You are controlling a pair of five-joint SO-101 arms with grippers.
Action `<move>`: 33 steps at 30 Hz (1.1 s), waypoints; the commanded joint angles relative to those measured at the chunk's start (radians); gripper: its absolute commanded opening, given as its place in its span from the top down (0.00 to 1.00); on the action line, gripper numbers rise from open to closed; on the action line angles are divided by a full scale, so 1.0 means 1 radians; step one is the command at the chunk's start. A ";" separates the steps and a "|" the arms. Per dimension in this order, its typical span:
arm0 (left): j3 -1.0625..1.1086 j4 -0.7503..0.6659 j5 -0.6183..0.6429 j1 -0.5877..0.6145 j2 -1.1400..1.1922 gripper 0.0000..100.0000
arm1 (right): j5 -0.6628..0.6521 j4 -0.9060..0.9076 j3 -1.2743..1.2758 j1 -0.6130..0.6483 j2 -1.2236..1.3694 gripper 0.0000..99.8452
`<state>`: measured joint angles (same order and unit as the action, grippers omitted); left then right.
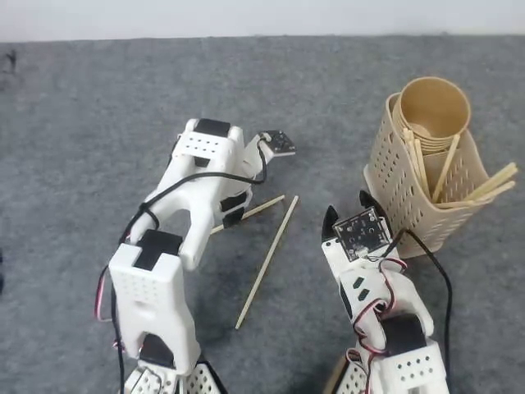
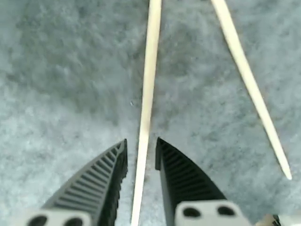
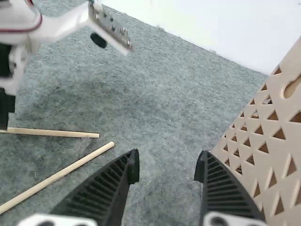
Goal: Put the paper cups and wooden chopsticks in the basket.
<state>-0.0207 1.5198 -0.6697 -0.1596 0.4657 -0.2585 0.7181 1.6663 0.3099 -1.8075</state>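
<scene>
Where the basket stands: a beige perforated plastic basket [image 1: 394,180] is at the right side of the grey felt-covered table [image 1: 82,123], just beside the right arm.
Cups, counted: tan paper cups [image 1: 433,107] are nested into one stack inside the basket. More than one rim shows, but I cannot count them for certain.
Sticks in the basket: about five thin wooden chopsticks [image 1: 490,182] lean around the cup stack, as near as I can make out. Two of them poke out over the basket's right rim.
Sticks on the table: two. One long wooden chopstick [image 1: 267,263] lies bare on the felt between the two arms, slanting. The half-hidden wooden chopstick [image 1: 264,206] lies near it. Their far ends come close together, and the rest of the half-hidden one runs under the left arm.
Left gripper: the left gripper [image 2: 141,141] sits low over the table. Its black ribbed fingers [image 2: 108,174] are slightly parted and astride the half-hidden wooden chopstick. A thin gap shows on each side, so they are not pinching it.
Right gripper: the right gripper [image 1: 347,207] is partly open with nothing between its fingers. One finger is close against the basket's wall.
</scene>
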 commanded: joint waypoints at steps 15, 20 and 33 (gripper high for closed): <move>0.002 -0.005 -0.037 -0.029 0.121 0.97 | -0.012 -0.018 0.015 -0.004 -0.008 0.79; -0.090 0.193 -0.167 -0.084 0.264 0.99 | -0.012 -0.018 0.015 -0.004 -0.008 0.79; -0.420 0.233 -0.040 -0.103 -0.190 0.99 | -0.021 -0.021 0.015 -0.007 -0.008 0.79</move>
<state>-0.3598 1.7223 -0.7296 -0.2209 0.5501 -0.2585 0.7181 1.6663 0.3099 -1.8075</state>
